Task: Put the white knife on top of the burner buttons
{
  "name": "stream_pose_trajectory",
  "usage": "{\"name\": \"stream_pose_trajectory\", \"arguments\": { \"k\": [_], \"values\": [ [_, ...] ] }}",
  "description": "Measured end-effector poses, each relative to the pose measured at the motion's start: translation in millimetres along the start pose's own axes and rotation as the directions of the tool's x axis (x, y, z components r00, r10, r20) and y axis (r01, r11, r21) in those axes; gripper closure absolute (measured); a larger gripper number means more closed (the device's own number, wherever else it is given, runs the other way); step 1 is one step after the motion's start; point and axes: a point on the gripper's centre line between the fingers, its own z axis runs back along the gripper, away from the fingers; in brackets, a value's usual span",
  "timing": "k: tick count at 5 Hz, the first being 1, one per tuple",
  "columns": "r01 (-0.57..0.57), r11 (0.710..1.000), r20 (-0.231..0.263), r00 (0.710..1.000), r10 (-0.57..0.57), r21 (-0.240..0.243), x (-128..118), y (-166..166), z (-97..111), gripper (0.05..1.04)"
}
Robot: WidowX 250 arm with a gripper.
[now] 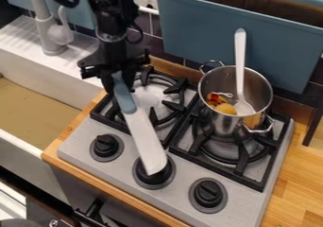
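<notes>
The gripper [118, 74] hangs over the back left corner of the stove, shut on the grey-blue handle of the white knife [145, 138]. From there the knife slants down toward the front. Its white blade passes over the left burner's edge, and the tip overlaps the middle one of the burner buttons [155, 178]. Whether the tip touches that button, I cannot tell. Of the other black buttons, the left button [106, 146] and the right button [208, 193] are uncovered.
On the right burner stands a metal pot [213, 118] holding a white spoon [240, 63] and some yellow and red items. Behind the stove is a blue bin [208, 34]. A white sink [47, 105] with a faucet [43, 25] lies to the left.
</notes>
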Motion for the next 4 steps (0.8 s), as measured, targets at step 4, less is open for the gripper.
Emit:
{"name": "stream_pose_trajectory", "arguments": {
  "k": [4],
  "values": [
    [-0.465,0.884,-0.049,0.885,0.463,-0.047,-35.7,16.1,13.8,0.713]
  ]
}}
